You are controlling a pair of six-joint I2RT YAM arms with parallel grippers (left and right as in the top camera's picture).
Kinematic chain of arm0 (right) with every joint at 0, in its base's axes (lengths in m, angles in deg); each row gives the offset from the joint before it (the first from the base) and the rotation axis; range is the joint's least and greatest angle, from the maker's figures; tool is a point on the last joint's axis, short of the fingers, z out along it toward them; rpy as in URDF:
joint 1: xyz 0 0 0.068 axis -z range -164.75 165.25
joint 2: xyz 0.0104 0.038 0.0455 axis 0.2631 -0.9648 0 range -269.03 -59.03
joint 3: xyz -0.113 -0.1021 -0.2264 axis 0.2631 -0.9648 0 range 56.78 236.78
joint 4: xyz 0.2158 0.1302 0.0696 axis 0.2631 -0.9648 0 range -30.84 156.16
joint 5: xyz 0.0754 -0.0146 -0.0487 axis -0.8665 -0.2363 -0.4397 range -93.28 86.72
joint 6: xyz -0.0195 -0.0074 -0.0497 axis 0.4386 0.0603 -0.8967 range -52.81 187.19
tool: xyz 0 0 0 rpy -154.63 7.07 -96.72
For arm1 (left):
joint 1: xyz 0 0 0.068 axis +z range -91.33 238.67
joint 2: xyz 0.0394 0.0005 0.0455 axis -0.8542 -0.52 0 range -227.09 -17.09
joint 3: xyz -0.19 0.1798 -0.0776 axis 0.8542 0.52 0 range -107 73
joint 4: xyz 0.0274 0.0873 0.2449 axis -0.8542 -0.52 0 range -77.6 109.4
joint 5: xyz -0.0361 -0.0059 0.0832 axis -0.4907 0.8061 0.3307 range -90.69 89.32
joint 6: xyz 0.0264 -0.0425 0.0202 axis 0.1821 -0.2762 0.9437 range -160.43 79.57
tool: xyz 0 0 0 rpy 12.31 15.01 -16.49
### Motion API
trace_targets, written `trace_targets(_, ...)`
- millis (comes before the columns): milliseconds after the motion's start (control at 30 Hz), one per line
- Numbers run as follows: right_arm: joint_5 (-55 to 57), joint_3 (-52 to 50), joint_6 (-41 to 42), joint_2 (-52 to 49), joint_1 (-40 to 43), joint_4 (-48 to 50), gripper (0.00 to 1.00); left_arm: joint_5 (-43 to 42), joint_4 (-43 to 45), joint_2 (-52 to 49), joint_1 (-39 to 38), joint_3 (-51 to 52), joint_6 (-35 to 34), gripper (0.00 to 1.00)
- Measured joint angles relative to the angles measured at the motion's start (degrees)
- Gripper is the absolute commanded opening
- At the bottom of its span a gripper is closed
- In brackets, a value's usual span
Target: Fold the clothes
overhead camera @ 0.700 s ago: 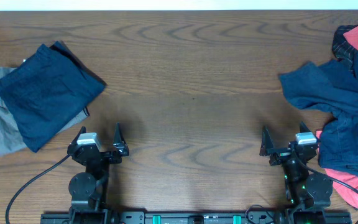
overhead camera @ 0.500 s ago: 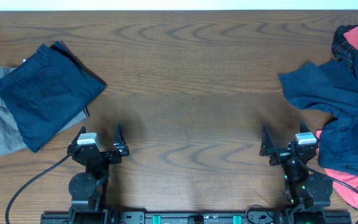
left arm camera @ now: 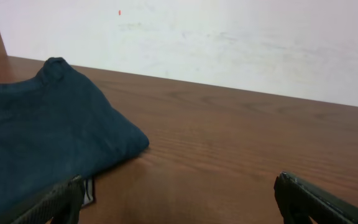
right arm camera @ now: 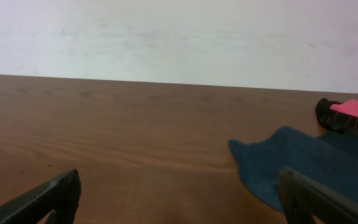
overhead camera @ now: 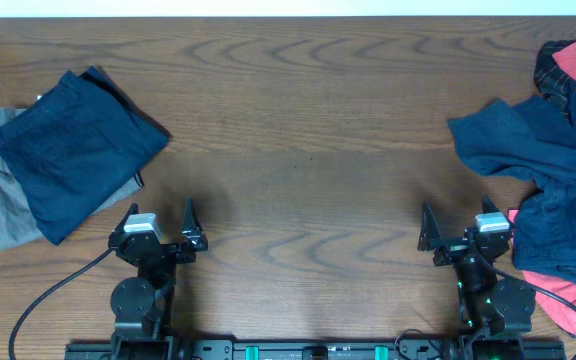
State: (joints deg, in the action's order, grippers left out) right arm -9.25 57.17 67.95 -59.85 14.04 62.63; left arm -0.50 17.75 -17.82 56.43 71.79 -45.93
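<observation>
Nearest us, our left gripper (overhead camera: 159,214) and right gripper (overhead camera: 456,216) hover above the near edge of the table (overhead camera: 308,130). Both have their fingers spread wide and nothing between them. We read this as a rest pose between garments, with the jaws parted ready for the next pinch.

Just beyond the left gripper lie the folded navy shorts (overhead camera: 73,150), squared off and stacked on a grey piece (overhead camera: 3,210). We take this as the finished stack, kept to the left so the middle stays free for folding. In the left wrist view the shorts' folded edge (left arm camera: 48,137) lies just ahead of the fingers.

On the right, a crumpled navy garment (overhead camera: 543,165) sprawls beside the right gripper, one flap reaching toward the centre. It overlaps a coral-red piece (overhead camera: 558,295). At the far right corner a dark patterned piece (overhead camera: 553,72) sits among more coral-red cloth. We judge this heap as the work left, with the navy garment the closest pick.
</observation>
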Motion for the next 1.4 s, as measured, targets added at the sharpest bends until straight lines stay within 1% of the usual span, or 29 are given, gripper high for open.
trace_targets(467, 0.1, 0.0, 0.0, -0.9, 0.0, 0.0, 0.99, 0.0, 0.0, 0.0, 0.0, 0.0, 0.0, 0.98)
trace_targets(667, 1.7, 0.4, 0.0, -4.7, 0.0, -1.4, 0.99, 0.0, 0.0, 0.0, 0.0, 0.0, 0.0, 0.98)
trace_targets(800, 3.1, 2.6, 0.0, -8.5, 0.0, -4.6, 0.99, 0.0, 0.0, 0.0, 0.0, 0.0, 0.0, 0.98)
trace_targets(933, 3.9, 7.0, 0.0, -13.2, 0.0, -7.3, 0.99, 0.0, 0.0, 0.0, 0.0, 0.0, 0.0, 0.98)
trace_targets(1133, 4.8, 16.6, 0.0, -22.3, 0.0, -11.1, 0.99, 0.0, -0.2, 0.0, 0.0, -0.2, 0.0, 0.98)
trace_targets(1267, 5.2, 24.9, 0.0, -30.6, 0.0, -15.9, 0.99, 0.0, -1.3, -0.3, 0.0, -0.8, -0.5, 0.98)
trace_targets(1400, 6.3, 33.8, 0.0, -39.6, 0.0, -23.0, 0.99, 0.2, -4.5, -3.7, 0.0, -2.3, -2.8, 0.98)
